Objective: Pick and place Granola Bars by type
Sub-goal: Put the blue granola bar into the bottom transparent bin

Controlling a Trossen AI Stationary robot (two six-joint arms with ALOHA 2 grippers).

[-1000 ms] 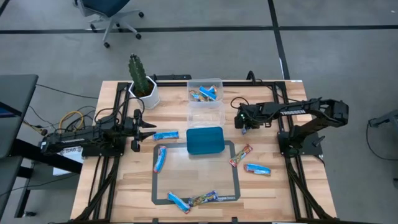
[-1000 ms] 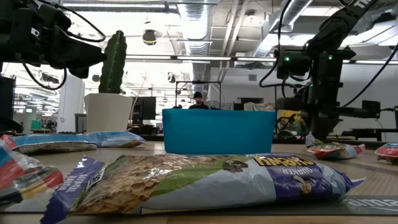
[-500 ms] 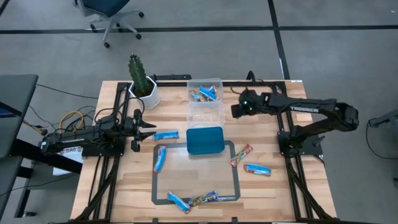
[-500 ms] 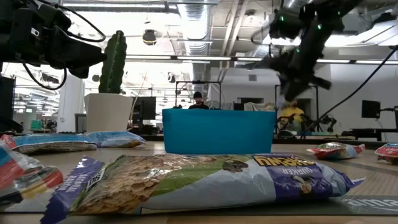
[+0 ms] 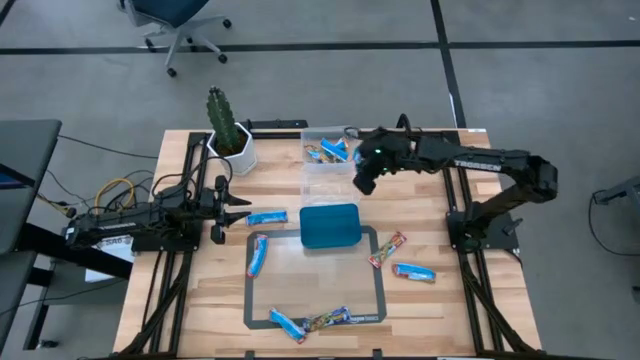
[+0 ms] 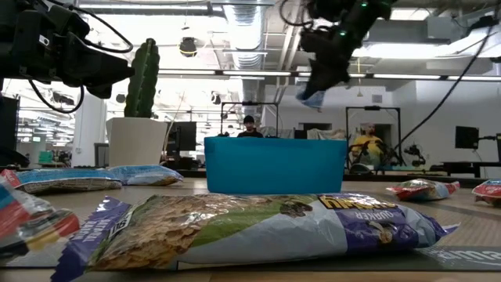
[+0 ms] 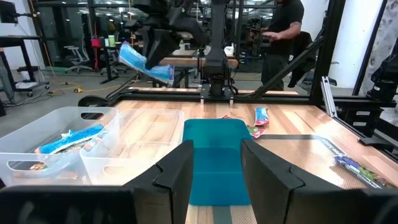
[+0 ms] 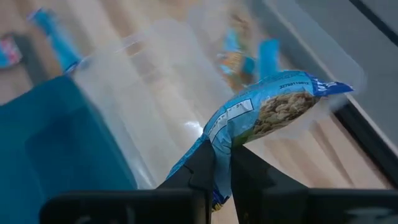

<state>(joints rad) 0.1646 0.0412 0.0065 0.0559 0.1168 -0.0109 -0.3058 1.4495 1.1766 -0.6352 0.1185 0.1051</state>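
Observation:
My right gripper [image 5: 361, 183] hangs high over the near clear bin [image 5: 331, 186], shut on a blue granola bar [image 8: 267, 112], which also shows in the low view [image 6: 311, 98]. The far clear bin [image 5: 345, 135] holds a few bars [image 5: 330, 151]. Loose bars lie flat on the table: blue ones [image 5: 266, 217] [image 5: 258, 255] [image 5: 413, 271] [image 5: 287, 324], a red one [image 5: 387, 249] and a multicoloured one [image 5: 327, 320]. My left gripper [image 5: 240, 208] waits open at the table's left, pointing level toward the teal tray [image 5: 330, 225]. My right gripper pinches the blue bar between its two fingers [image 8: 202, 165], on the wrapper near one end [image 8: 217, 144]. The fingers slant down from the table's right side. The bar is lifted clear and tilted, and its longer part [image 8: 311, 90] sticks out past the fingertips over the bins.
A potted cactus [image 5: 230, 130] stands at the far left corner. A grey taped rectangle [image 5: 380, 290] marks the table's near middle, with the teal tray at its far edge. Black frame rails run along both sides. People and desks show in the room beyond.
My right gripper has risen from low beside the near bin's right side and swung toward the table's left and far edge, over the bins. It has rolled about as it rose. It has stayed shut, and the blue bar is now lifted clear.

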